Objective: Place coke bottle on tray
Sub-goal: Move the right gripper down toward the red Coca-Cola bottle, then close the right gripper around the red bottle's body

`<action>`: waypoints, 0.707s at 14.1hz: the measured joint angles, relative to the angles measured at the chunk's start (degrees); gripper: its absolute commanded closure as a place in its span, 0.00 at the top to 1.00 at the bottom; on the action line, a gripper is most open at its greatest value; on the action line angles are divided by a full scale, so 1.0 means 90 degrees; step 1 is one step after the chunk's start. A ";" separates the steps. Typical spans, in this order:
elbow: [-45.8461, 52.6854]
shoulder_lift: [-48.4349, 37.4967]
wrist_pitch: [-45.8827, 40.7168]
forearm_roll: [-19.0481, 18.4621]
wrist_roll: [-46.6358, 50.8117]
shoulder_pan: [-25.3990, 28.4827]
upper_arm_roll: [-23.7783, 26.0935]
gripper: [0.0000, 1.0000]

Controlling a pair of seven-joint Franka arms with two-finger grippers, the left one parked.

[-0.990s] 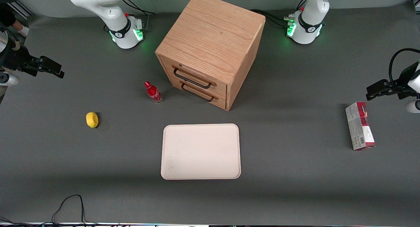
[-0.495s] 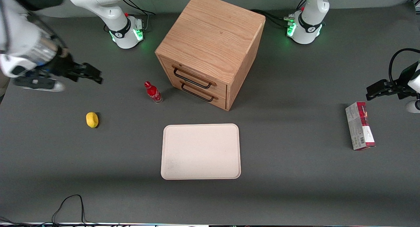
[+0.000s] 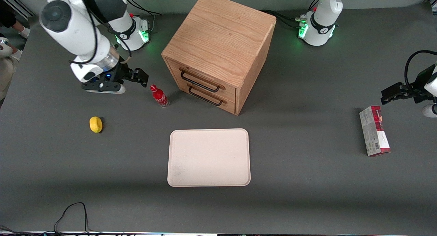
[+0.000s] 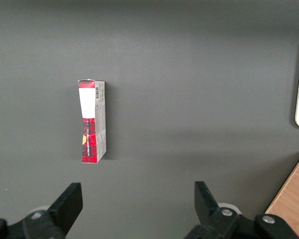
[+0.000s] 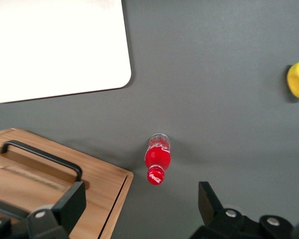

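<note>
The coke bottle (image 3: 159, 96), small and red with a red cap, stands upright on the grey table in front of the wooden cabinet's drawers. It also shows in the right wrist view (image 5: 157, 162), seen from above. My gripper (image 3: 140, 78) hovers high above the table, well clear of the bottle's cap, a little farther from the front camera, toward the working arm's end. In the right wrist view the gripper (image 5: 139, 206) is open wide and empty, and the bottle lies well below the fingertips. The cream tray (image 3: 209, 157) lies flat, nearer the front camera than the bottle and cabinet; it also shows in the right wrist view (image 5: 55, 45).
The wooden drawer cabinet (image 3: 218, 51) with two black handles stands close beside the bottle; it also shows in the right wrist view (image 5: 40, 194). A yellow lemon (image 3: 96, 124) lies toward the working arm's end. A red-and-grey carton (image 3: 374, 130) lies toward the parked arm's end.
My gripper has swung in from the working arm's end of the table toward the bottle, still high above it. The bottle, tray and lemon have not moved.
</note>
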 measured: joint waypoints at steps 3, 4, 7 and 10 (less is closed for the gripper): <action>-0.1010 -0.0188 0.0828 0.0000 0.0000 0.0004 0.0121 1.00; -0.1219 -0.0192 0.1064 0.0000 0.0000 0.0003 0.0120 1.00; -0.1888 -0.0189 0.1980 0.0000 0.0000 0.0066 0.0120 1.00; -0.2388 -0.0151 0.2633 0.0000 0.0000 0.0158 0.0122 1.00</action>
